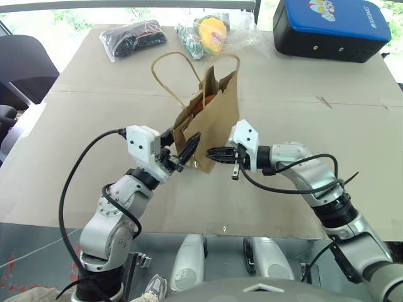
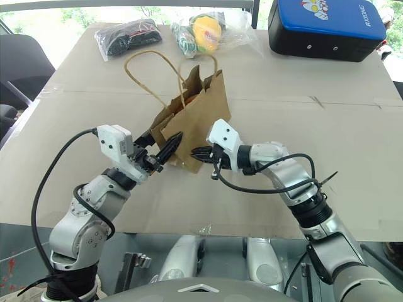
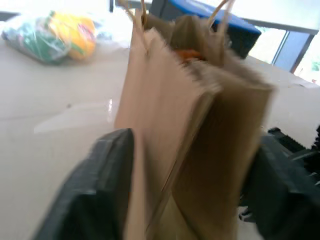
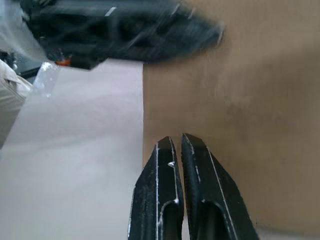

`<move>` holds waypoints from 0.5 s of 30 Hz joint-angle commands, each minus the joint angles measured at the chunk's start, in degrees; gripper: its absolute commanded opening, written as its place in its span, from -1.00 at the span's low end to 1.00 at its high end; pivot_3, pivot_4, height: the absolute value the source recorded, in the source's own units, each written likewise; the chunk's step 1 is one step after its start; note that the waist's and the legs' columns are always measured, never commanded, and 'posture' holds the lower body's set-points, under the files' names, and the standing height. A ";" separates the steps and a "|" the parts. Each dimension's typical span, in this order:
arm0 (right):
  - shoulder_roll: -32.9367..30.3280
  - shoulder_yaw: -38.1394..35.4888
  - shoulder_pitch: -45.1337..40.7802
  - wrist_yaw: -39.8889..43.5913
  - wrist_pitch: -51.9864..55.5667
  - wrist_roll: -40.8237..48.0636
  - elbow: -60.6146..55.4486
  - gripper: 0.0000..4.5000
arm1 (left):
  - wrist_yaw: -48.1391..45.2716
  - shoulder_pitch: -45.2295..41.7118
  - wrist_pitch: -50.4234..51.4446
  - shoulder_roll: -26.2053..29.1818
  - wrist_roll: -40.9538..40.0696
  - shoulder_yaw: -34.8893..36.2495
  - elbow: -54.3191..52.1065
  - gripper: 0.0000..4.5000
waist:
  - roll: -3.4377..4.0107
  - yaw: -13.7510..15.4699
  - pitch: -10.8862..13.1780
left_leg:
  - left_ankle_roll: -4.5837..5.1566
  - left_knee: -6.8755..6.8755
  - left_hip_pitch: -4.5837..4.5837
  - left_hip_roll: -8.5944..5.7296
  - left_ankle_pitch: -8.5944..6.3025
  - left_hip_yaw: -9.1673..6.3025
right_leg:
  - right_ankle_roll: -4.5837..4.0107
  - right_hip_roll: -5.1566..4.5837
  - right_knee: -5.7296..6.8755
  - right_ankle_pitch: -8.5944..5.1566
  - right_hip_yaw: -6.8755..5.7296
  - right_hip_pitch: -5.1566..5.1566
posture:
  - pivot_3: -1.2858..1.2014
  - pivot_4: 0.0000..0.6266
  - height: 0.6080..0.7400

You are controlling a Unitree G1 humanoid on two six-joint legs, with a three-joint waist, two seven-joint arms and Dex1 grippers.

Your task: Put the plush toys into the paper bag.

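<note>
The paper bag [image 1: 211,123] is standing upright in the middle of the cardboard-covered table [image 1: 94,126], mouth open, with its two loop handles [image 1: 173,69] sticking up and back. There's something orange [image 1: 204,100] peeking out just inside the top of the bag, looks like the cat-head plush, though not much of it is visible; in the left wrist view the same orange bit [image 3: 190,54] sits right at the mouth. The chick isn't something that can be picked out in there. The left gripper [image 1: 181,150] is on the bag's left side near the bottom, and its two black fingers [image 3: 102,190] sit on either side of the bag's lower body, so it's straddling the paper; can't really tell if it's actually squeezing yet or just closing in. The right gripper [image 1: 214,153] comes in from the other side, pointing across at the bag's lower right edge, fingers [image 4: 165,195] pressed together with nothing between them and the tips right up against the brown paper. Back along the far edge of the table there's a dark bundle in clear plastic [image 1: 133,38], the yellow-green toy in its plastic wrap [image 1: 208,33], and a blue and black case [image 1: 334,26] off to the right, all well apart from the bag.
</note>
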 commanded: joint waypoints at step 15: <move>-20.72 -37.49 20.03 8.14 -2.45 15.70 -16.20 0.01 | -43.25 -15.50 -7.46 15.90 -13.07 7.39 24.03 -1.00 | 0.03 1.17 0.02 | 0.01 0.10 -0.02 -0.02 -0.01 0.05 | 0.01 0.02 -0.03 -0.01 -0.01 0.03 | 0.03 -0.52 1.00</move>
